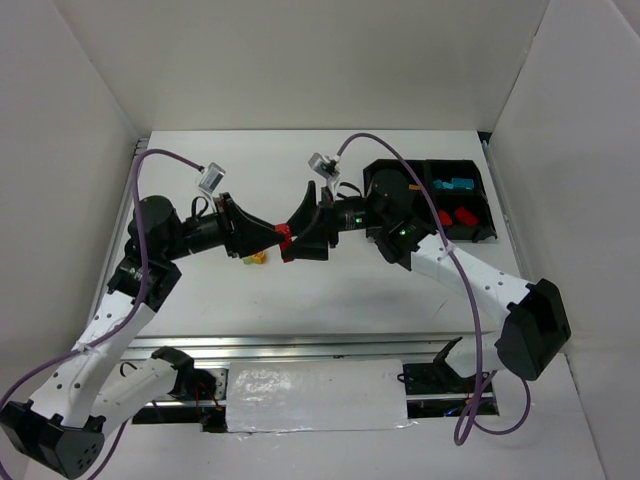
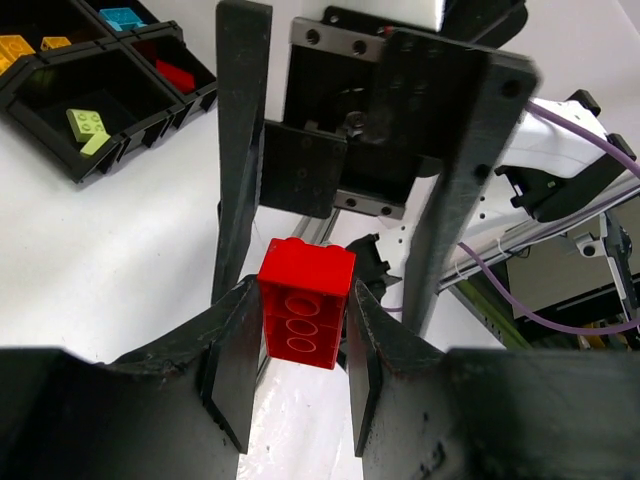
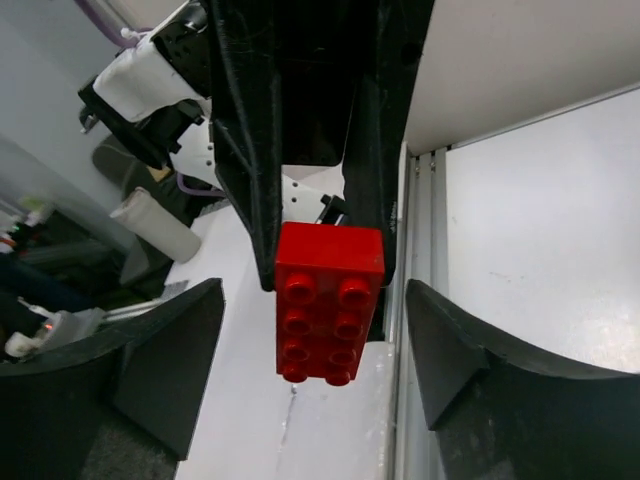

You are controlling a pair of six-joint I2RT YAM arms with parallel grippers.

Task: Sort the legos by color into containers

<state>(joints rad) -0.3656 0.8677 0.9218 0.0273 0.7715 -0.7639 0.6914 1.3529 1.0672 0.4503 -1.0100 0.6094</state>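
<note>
red plastic lego brick is mid-air over the white desk, clamped in the left gripper. right gripper is wide, its fingers flanking the brick without touching it. black four-compartment plastic tray sits far right.

A white tabletop is enclosed by plain white walls on the left, right and far sides. Along its near edge runs a metal rail. Just nearer lies a crinkled white sheet.
</note>
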